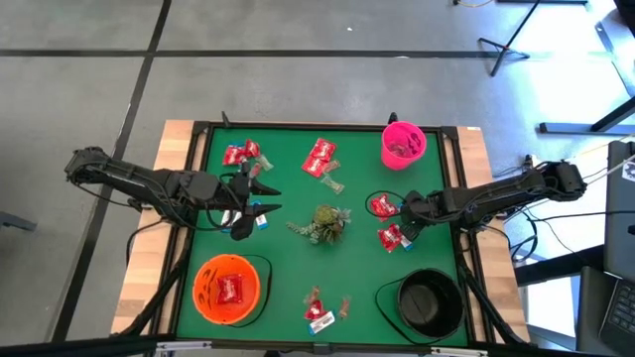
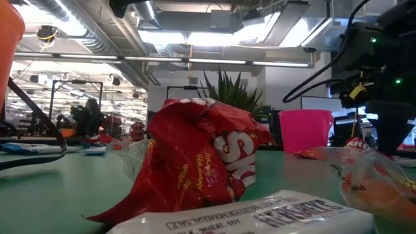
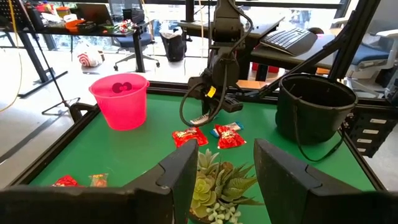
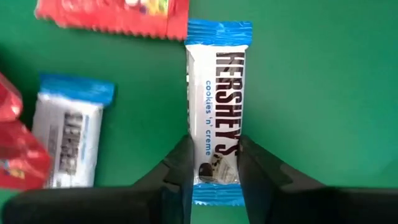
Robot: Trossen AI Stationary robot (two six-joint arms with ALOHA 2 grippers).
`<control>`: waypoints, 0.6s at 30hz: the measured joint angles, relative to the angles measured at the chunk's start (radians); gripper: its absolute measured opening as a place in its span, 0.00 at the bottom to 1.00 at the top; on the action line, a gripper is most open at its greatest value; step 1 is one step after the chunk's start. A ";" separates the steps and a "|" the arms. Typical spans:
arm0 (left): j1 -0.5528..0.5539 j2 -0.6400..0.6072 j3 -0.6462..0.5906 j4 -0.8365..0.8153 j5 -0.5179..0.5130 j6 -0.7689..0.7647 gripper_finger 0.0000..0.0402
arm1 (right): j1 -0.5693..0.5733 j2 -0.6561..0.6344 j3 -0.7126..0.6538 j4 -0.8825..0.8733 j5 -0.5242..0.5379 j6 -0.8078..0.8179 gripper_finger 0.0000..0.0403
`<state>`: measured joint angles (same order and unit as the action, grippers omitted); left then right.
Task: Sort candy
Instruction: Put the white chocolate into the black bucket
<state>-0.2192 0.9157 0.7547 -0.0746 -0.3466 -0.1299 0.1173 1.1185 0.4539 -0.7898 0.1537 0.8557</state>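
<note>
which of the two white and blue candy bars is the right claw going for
The upright Hershey's bar flanked by the right claw. The other white-and-blue bar lies off to the side, untouched, beside red packets.

1. A white-and-blue Hershey's bar [image 4: 213, 112] lies flat on the green mat on the right side, beside a second white-and-blue bar [image 4: 67, 134] and red packets [image 1: 391, 236].
2. More red packets [image 1: 319, 157] lie at the far middle, and others [image 1: 241, 153] at the far left.
3. A red packet [image 1: 230, 290] rests in the near-left orange bowl.
4. A small mixed cluster [image 1: 319, 309] lies at the near middle edge.
</note>
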 joint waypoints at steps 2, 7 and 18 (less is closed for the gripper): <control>0.000 0.000 0.000 0.000 0.000 0.000 0.37 | 0.000 -0.010 0.027 -0.016 -0.004 -0.003 0.26; 0.000 0.000 0.000 0.000 0.000 0.000 0.37 | 0.000 -0.049 0.088 -0.062 0.007 -0.003 0.28; 0.000 0.000 0.000 -0.004 0.000 0.000 0.37 | 0.001 -0.153 0.255 -0.144 -0.025 -0.023 0.26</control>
<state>-0.2192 0.9157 0.7547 -0.0788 -0.3462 -0.1295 0.1184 0.9657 0.7092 -0.9338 0.1282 0.8331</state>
